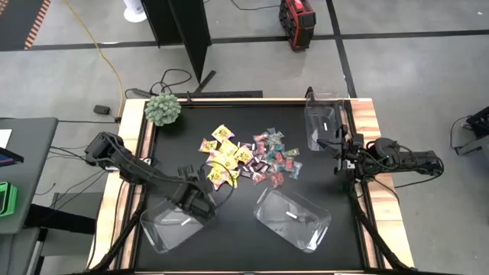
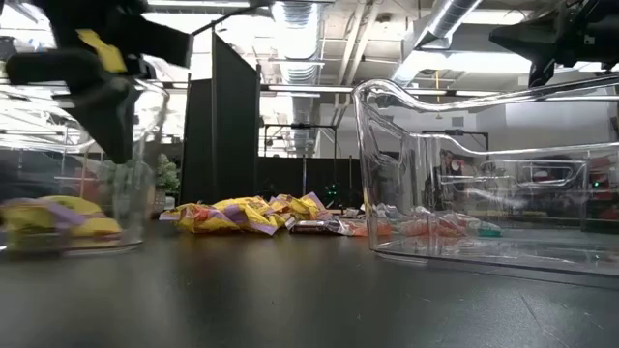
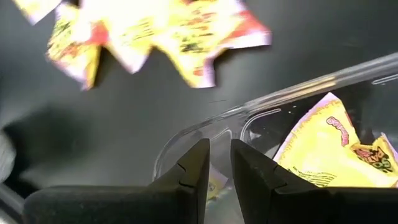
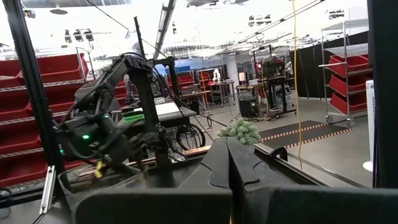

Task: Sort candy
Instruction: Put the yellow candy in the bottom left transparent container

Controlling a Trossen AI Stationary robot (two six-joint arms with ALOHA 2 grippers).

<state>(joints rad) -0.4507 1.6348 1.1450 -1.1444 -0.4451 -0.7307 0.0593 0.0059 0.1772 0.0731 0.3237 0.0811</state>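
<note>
A black table top [image 1: 191, 145] framed by a pale wooden rim fills the centre of the overhead frame, with bare dark surface open along its upper band and between the candy and the bins. A fuzzy green ball plant [image 1: 163, 109] sits at the upper-left corner. Three clear plastic bins stand on the mat: one at lower left [image 1: 172, 223], one at lower centre [image 1: 293, 218], one at upper right [image 1: 324, 118].

The left gripper [image 1: 200, 203] hangs over the far rim of the lower-left bin, at the lower left of the overhead frame. In the left wrist view its two dark fingers [image 3: 189, 174] stand slightly apart, a narrow gap between them and nothing pinched there; below them lie the bin's curved clear edge and a yellow packet [image 3: 333, 149] resting inside it. More yellow packets blur across the top of that frame.

The right gripper [image 1: 341, 162] waits at the right edge of the table, just below the upper-right bin, its fingers pressed together and empty.

The candy [image 1: 248, 156] lies in a loose heap at the middle of the table: yellow packets toward the left, dark mini bars in the middle, teal-and-pink wrappers to the right. From table height the heap shows as a low ridge of yellow wrappers at mid-frame.
</note>
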